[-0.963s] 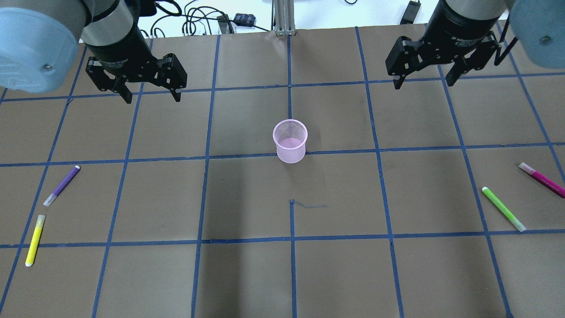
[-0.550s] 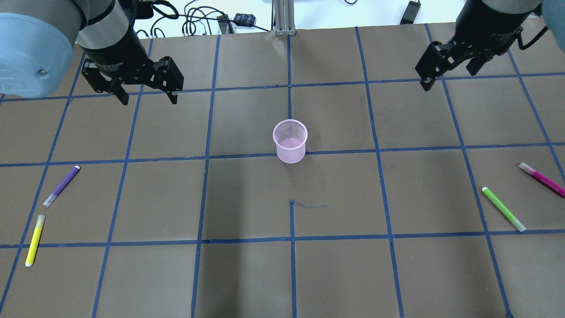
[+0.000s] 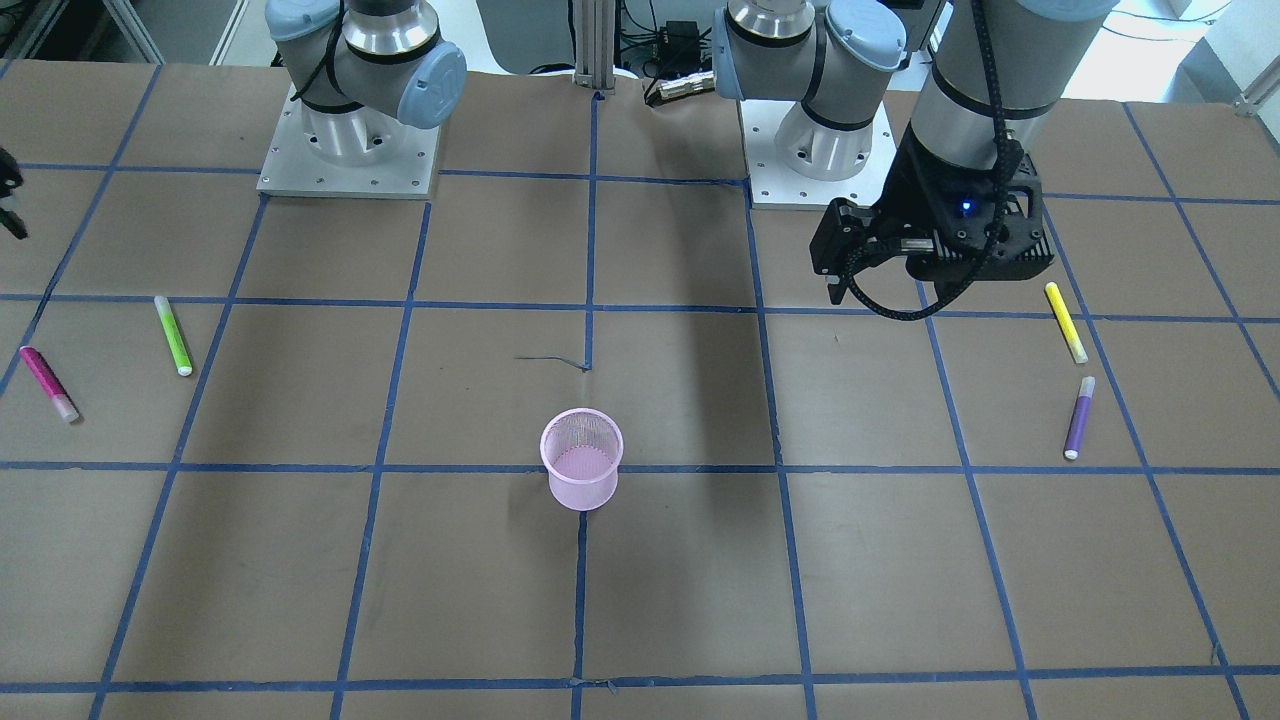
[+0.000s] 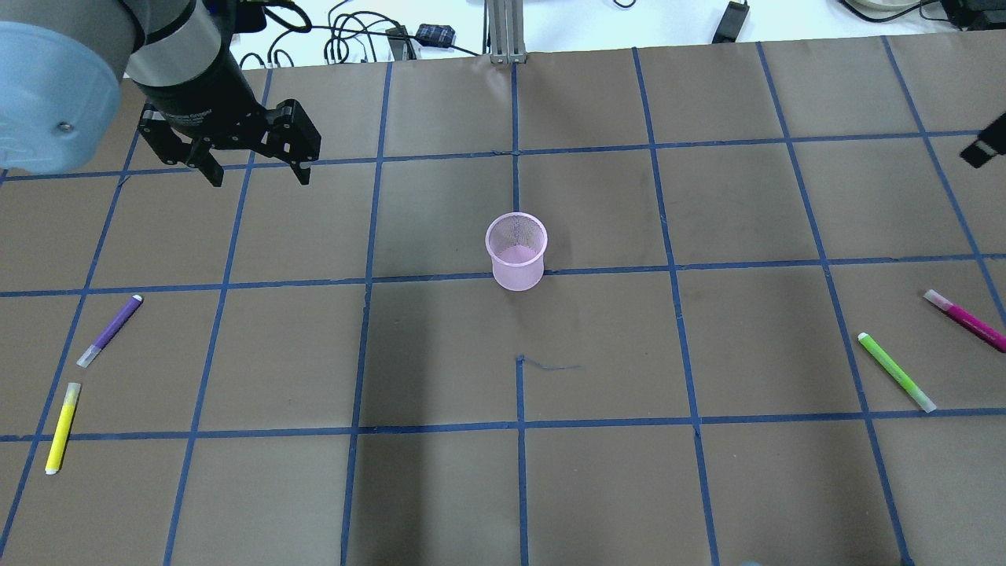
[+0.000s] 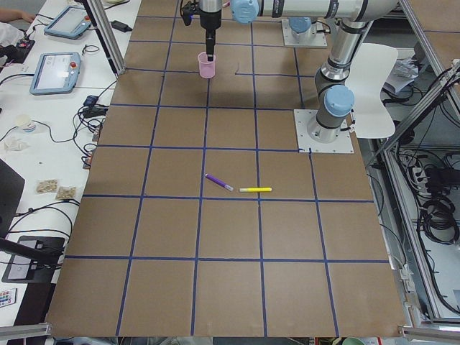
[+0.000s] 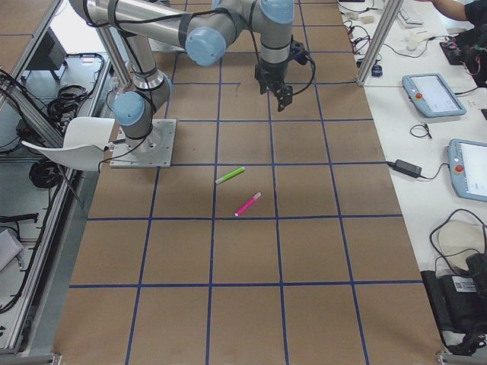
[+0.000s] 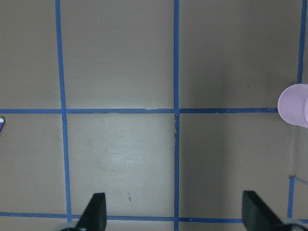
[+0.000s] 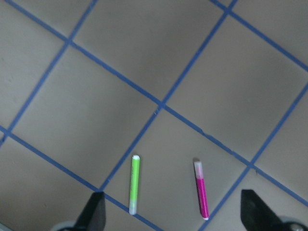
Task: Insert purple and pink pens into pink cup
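Nothing is done yet, judging by the overhead view: both wanted pens lie on the table [image 4: 440, 487] and the cup holds nothing.

At the far left, around 8 o'clock from the cup, the yellow pen [image 4: 61, 428] lies flat; it is not part of the job. Just above it, near 9 o'clock, the purple pen [image 4: 110, 330] lies loose with nothing touching it. The left gripper [image 4: 258, 174] hangs between 9 and 10 o'clock, fingers spread and empty, well apart from that pen.

The pink cup [image 4: 519, 275] stands upright at centre.

To the right, near 4 o'clock, the green pen [image 4: 896, 372] is a bystander. The pink pen [image 4: 965, 320] lies flat near 3 o'clock by the picture's edge. The right gripper [image 8: 171, 197], spread wide and empty in its wrist view, looks down on those two pens from above.

Both pick-ups and both insertions remain.
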Robot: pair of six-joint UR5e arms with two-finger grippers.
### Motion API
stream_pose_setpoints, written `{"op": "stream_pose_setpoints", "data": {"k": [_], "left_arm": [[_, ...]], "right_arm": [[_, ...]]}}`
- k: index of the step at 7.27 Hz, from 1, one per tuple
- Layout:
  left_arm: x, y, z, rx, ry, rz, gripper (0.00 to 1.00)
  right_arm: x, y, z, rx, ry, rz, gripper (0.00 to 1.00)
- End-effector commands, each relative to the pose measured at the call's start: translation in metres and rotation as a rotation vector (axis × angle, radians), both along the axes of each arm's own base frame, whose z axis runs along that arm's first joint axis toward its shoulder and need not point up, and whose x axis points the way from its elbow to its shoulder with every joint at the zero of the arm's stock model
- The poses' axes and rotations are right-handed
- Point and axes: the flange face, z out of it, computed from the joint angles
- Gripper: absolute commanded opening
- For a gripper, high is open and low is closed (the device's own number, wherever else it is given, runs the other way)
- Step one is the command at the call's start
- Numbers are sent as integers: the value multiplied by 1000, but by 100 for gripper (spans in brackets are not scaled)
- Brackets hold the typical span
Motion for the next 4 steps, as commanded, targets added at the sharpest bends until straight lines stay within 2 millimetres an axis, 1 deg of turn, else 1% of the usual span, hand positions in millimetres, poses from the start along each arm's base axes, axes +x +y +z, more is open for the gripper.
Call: {"op": "stream_pose_setpoints", "data": {"k": [1,2,3,4], "left_arm": [[57,-10,-15,39,2,-49,100],[100,-17,-32,79,12,-57,100],[144,-14,-64,135,32,-81,100],[194,-8,-106,143,42,-156,98]], "right_arm": [[-144,56,-35,44,-65,26,100],[-190,66,-69,54,-109,135,100],[-221,76,-94,44,-157,154,100],[-239,72,-147,10,-256,241,100]]}}
